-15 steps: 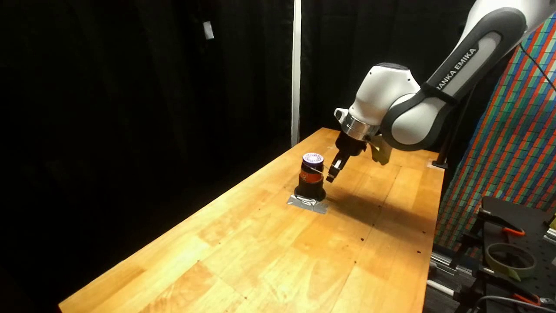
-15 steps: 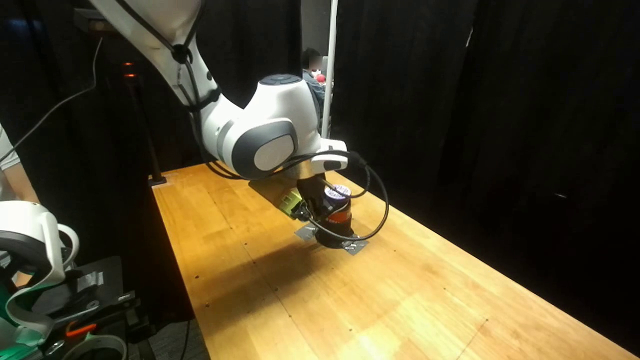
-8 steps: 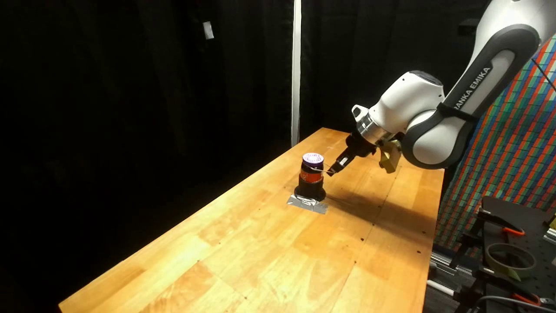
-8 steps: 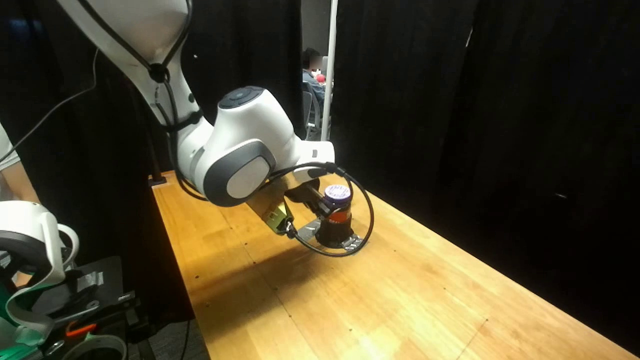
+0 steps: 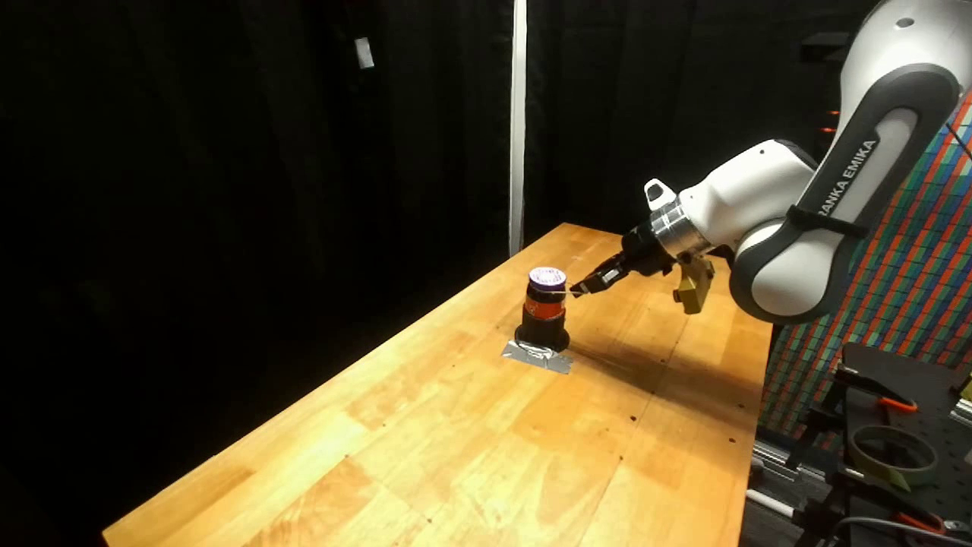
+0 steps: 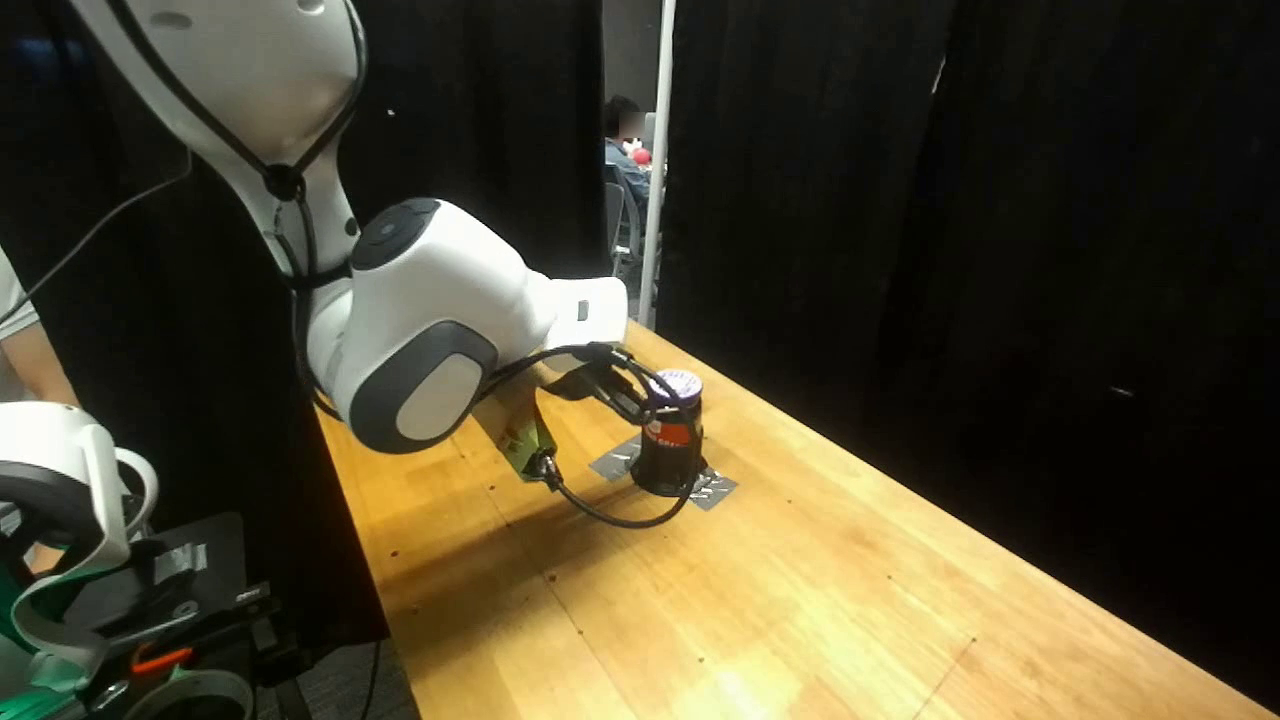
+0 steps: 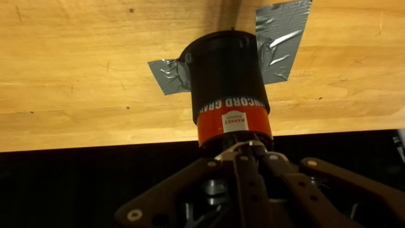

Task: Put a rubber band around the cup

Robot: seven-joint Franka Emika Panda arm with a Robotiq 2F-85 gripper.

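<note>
Cup stands upright | beyond end effector, toward desk's long edge by curtain | end effector clenched, I judge, on rubber band reaching cup

The table is smooth wood with a varnished sheen, bright on its near part. The cup is smooth, dark and plastic-looking, rather dull low on its wall; its orange-red label is smooth, paper or film, I cannot tell. The silver tape is wrinkled, glossy along its creases. My gripper is matt and dark, with shiny metal pins. My white arm looks like smooth, glossy plastic, with a bright metal ring. The rubber band is too thin to judge. At the far side, the curtain is matt black cloth.
</note>
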